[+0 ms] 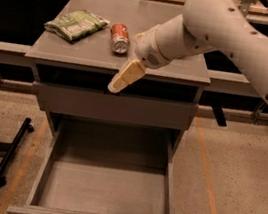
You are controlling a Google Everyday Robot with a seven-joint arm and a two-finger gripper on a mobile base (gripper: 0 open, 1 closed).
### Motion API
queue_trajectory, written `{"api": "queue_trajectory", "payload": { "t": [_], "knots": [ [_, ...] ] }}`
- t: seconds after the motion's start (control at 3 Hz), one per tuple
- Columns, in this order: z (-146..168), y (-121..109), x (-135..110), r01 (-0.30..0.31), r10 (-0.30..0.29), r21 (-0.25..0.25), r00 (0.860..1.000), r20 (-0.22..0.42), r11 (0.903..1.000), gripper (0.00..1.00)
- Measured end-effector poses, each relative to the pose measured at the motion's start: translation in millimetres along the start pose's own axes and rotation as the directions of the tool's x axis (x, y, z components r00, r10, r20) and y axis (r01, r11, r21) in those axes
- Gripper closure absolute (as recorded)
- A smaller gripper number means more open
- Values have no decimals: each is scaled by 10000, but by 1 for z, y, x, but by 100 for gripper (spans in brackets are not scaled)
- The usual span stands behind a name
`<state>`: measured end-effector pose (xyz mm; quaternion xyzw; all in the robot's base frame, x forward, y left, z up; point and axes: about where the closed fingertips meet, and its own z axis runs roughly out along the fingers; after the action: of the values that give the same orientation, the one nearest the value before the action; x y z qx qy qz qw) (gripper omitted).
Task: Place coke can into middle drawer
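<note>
Coke can (119, 38) on its side, just up-left behind gripper (116, 85); long axis front-to-back, silver end forward. Gripper open, holding nothing. Middle drawer (105, 193) open, well below gripper.

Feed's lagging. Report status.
Gripper at cabinet top front edge, apart from coke can. Can lying on side beside green bag. Middle drawer open below, nothing blocking.

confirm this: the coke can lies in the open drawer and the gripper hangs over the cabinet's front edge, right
No. The camera view shows the coke can lying on the cabinet top, beside the green bag, not in the open drawer. The gripper does hang over the cabinet's front edge.
</note>
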<state>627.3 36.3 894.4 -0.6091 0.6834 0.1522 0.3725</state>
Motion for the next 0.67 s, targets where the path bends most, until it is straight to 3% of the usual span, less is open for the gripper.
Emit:
{"api": "queue_trajectory", "payload": {
  "t": [0.33,0.67],
  "knots": [
    [32,-31,-6,-105,99,322,9998,200,9994,0],
    [43,-65,-10,-66,45,703,9996,294,9975,0]
  ]
}}
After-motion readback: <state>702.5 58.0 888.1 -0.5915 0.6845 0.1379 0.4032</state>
